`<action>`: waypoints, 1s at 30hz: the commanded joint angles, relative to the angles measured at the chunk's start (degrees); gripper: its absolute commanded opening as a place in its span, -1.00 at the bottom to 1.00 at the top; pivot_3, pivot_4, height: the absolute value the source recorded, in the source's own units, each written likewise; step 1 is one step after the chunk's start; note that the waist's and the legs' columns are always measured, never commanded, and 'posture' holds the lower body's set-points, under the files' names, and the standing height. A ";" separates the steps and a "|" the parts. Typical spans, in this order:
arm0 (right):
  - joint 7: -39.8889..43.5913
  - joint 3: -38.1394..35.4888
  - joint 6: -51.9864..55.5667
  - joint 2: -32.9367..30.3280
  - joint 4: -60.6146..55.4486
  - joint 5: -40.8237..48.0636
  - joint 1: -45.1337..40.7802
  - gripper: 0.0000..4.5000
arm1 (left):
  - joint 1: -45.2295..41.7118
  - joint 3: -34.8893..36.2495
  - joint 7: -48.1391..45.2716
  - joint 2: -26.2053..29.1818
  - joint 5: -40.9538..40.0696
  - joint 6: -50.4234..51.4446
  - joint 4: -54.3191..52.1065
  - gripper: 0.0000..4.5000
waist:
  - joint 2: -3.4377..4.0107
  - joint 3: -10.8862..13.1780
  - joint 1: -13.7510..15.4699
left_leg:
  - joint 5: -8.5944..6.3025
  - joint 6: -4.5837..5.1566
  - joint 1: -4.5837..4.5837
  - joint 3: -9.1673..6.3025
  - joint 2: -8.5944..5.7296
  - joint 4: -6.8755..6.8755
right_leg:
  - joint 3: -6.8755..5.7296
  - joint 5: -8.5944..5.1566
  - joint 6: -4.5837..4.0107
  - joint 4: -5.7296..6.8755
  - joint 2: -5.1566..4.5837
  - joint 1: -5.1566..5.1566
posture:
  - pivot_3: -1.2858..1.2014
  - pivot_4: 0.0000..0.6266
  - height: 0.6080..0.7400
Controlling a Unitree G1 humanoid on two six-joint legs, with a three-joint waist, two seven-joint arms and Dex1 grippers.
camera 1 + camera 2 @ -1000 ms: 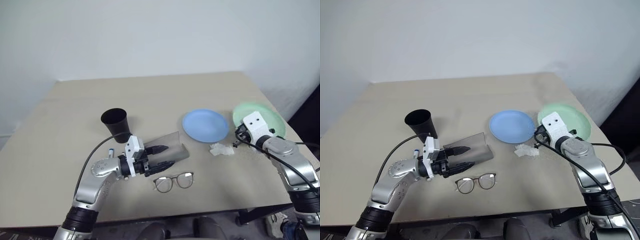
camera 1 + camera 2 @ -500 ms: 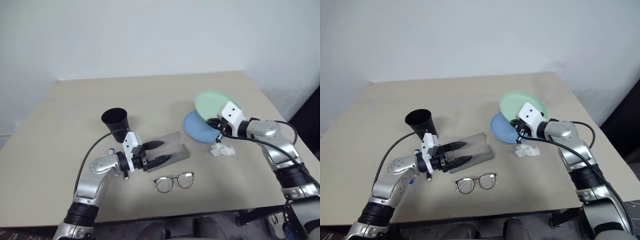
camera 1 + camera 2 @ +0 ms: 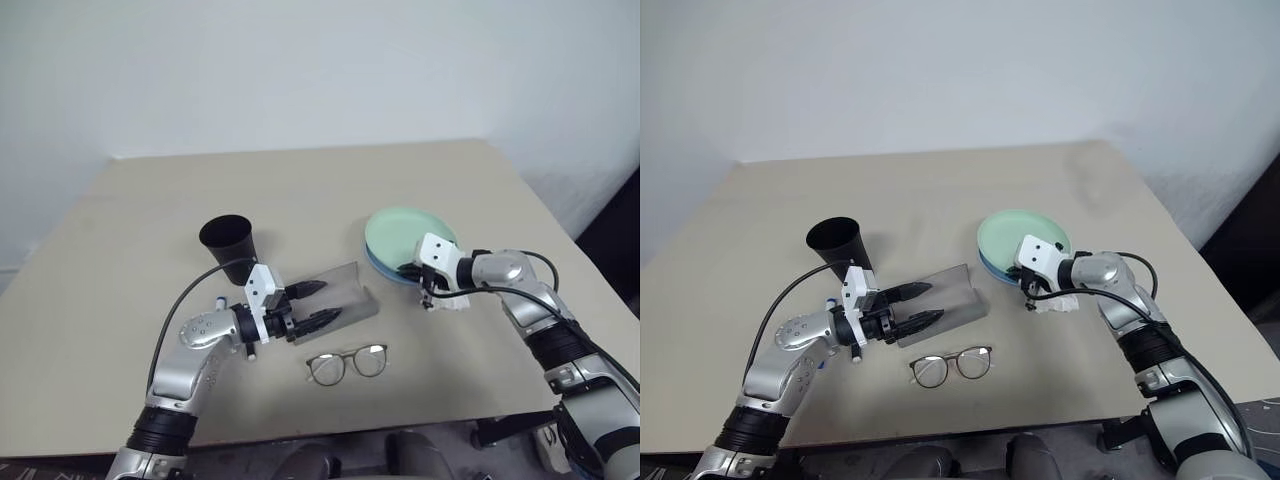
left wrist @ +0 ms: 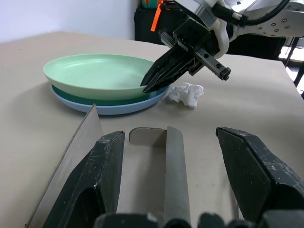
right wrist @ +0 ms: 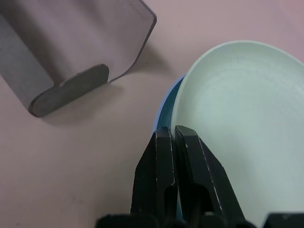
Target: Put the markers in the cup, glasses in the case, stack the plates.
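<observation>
The mint green plate [image 3: 405, 232] lies on top of the light blue plate [image 4: 118, 108] at the table's right middle. My right gripper [image 3: 418, 272] is shut on the green plate's near rim. The grey case [image 3: 345, 290] lies open at the table's centre, its frosted lid [image 4: 71, 161] tilted up. My left gripper [image 3: 320, 305] is open, one finger on each side of the case's left end. The glasses [image 3: 347, 363] lie folded in front of the case. The black cup [image 3: 230, 245] stands upright behind my left hand. A marker tip [image 3: 220, 302] peeks out beside that hand.
A crumpled white tissue [image 3: 450, 300] lies just under my right hand, next to the stacked plates. The tan table [image 3: 300, 190] ends close in front of the glasses and just to the right of my right arm.
My right gripper carried the green plate leftward from the table's right edge and lowered it onto the blue plate. The left gripper has stayed open at the case.
</observation>
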 commanded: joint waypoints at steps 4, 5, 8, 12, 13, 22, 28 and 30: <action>0.72 -1.45 -1.58 0.37 -1.74 -0.53 -1.35 -0.42 | -0.74 0.79 0.06 -0.24 -0.53 -0.22 -2.25 0.45 | 0.00 0.00 -0.01 | 0.02 -0.02 0.02 0.01 0.01 0.04 | 0.01 0.02 -0.03 0.02 0.01 0.02 | 0.03 -1.00 1.00; 0.49 -1.69 -1.55 0.31 -2.01 -0.58 -1.36 -0.28 | -0.78 0.76 0.04 -0.25 -0.52 -0.22 -2.22 0.45 | 0.00 0.00 -0.01 | 0.02 -0.03 0.02 0.01 0.01 0.05 | 0.00 0.03 -0.03 0.03 0.01 0.02 | 0.03 -1.00 1.00; 0.33 -3.12 0.16 0.29 -3.09 0.67 -1.47 0.03 | -0.84 0.67 0.02 -0.33 -0.52 -0.20 -2.19 0.45 | 0.00 0.00 0.00 | 0.02 -0.03 0.02 0.01 0.01 0.08 | 0.01 0.04 -0.03 0.03 0.02 0.03 | 0.03 -1.00 1.00; 1.40 -6.73 5.20 -0.52 -6.97 4.39 -0.89 0.03 | -0.92 0.67 0.00 -0.41 -0.48 -0.22 -2.15 0.45 | 0.00 0.00 0.00 | 0.02 -0.03 0.02 0.01 0.01 0.09 | 0.01 0.06 -0.04 0.03 0.02 0.03 | 0.03 -1.00 1.00; 1.86 -7.46 6.57 -1.00 -8.23 5.17 -0.55 0.03 | -0.93 0.69 -0.01 -0.44 -0.45 -0.22 -2.15 0.45 | 0.00 0.00 0.02 | 0.02 -0.03 0.02 0.01 0.01 0.09 | 0.01 0.06 -0.04 0.03 0.02 0.03 | 0.03 -1.00 1.00; 8.47 -11.57 20.25 -10.16 -19.07 11.19 6.89 0.03 | -0.70 0.76 -0.14 -0.61 -0.39 -0.39 -2.25 0.45 | -0.01 -0.01 0.04 | 0.00 0.01 -0.01 0.03 0.00 0.14 | 0.00 0.06 -0.01 0.00 -0.01 0.07 | 0.03 -1.00 1.00; 9.08 -11.24 20.91 -12.76 -18.72 11.22 12.50 0.03 | -0.74 0.67 -0.54 -0.59 -0.45 -0.20 -2.31 0.45 | -0.04 -0.01 0.09 | 0.02 -0.01 0.09 0.22 0.15 0.22 | 0.05 0.07 0.23 0.02 0.05 0.20 | 0.03 -1.00 1.00; 8.07 -10.75 20.65 -11.87 -17.41 10.72 12.46 0.03 | -0.94 0.56 -0.64 -0.63 -0.39 -0.14 -2.26 0.45 | -0.03 0.00 0.07 | 0.03 0.00 0.07 0.26 0.14 0.30 | 0.06 0.10 0.28 0.02 0.04 0.20 | 0.03 -1.00 1.00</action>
